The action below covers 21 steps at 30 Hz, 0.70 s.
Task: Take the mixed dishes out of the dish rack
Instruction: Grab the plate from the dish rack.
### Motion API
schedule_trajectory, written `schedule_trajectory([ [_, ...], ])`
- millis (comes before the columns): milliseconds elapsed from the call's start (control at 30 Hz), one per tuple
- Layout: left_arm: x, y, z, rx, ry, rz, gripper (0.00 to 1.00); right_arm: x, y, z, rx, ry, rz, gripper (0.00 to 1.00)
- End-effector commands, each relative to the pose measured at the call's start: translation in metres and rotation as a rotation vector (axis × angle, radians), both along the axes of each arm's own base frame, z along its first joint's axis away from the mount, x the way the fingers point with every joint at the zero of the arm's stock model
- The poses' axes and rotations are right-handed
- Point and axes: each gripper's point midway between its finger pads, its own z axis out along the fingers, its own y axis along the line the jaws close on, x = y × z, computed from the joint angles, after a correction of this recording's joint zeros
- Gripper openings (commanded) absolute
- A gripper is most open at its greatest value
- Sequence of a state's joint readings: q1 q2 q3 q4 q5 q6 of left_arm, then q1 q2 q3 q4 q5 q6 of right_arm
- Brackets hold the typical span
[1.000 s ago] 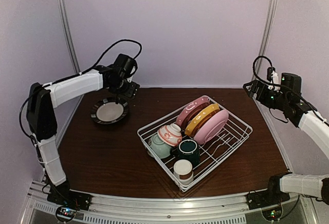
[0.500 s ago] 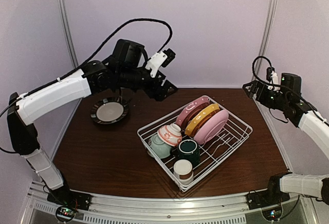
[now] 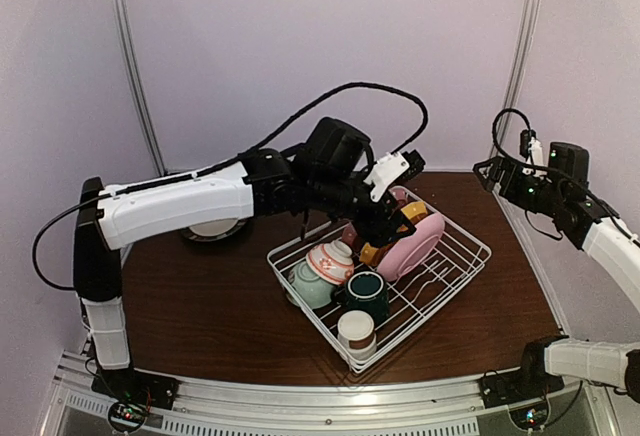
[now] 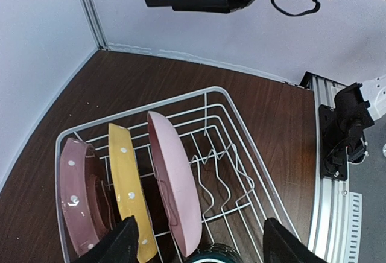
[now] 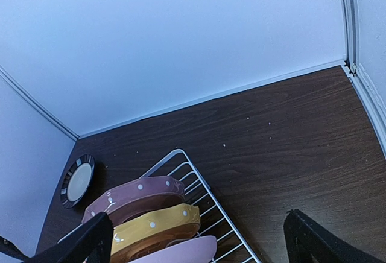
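Top external view first: the left arm is stretched right across the table (image 3: pixel 200 306), and its pincer (image 3: pixel 385 224) hangs over the far corner of the dish rack (image 3: pixel 445 278), above the standing plates. Left wrist view has the close-up: fingers partly open and closing, nothing held. Below them stand three plates on edge in the prongs, side by side: the mauve plate (image 4: pixel 75 190), the yellow plate (image 4: pixel 126 184) and the pale pink plate (image 4: pixel 175 178).

Over on the other side, the right pincer (image 5: pixel 199 216) sits high and well apart from the rack, spread wide and also holding nothing.

Every other dish is in the rack too: the patterned bowl (image 3: pixel 330 261), the pale green bowl (image 3: pixel 308 288), the dark green mug (image 3: pixel 368 294) and the white-and-brown cup (image 3: pixel 357 333) are crowded into the near end. One black-rimmed plate (image 5: pixel 77 181) lies flat on the table by the far left wall.

This looks like the approach for a plate pick. The catch is that the open fingers appear to span both the yellow and the pale pink rims. Best play is to shift sideways until a single rim sits between the fingers, then come down on that plate's top edge. Clench squarely across its thickness and lift straight up along the prongs, so the neighbours don't tip or clatter.
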State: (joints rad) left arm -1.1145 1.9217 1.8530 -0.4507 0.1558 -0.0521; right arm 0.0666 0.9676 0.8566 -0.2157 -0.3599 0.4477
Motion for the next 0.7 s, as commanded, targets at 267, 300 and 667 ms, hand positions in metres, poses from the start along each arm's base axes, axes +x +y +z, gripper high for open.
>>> schedule_trajectory([
  [267,0.014,-0.033,-0.068,0.098,0.085,0.089,0.61,-0.005,-0.004,-0.013,-0.024,0.026,-0.010,1.00],
  [300,0.015,-0.035,-0.073,0.103,0.090,0.089,0.61,-0.005,-0.004,-0.013,-0.024,0.025,-0.010,1.00],
  [667,0.024,-0.054,-0.110,0.131,0.126,0.114,0.49,-0.005,-0.005,-0.015,-0.027,0.029,-0.014,1.00],
])
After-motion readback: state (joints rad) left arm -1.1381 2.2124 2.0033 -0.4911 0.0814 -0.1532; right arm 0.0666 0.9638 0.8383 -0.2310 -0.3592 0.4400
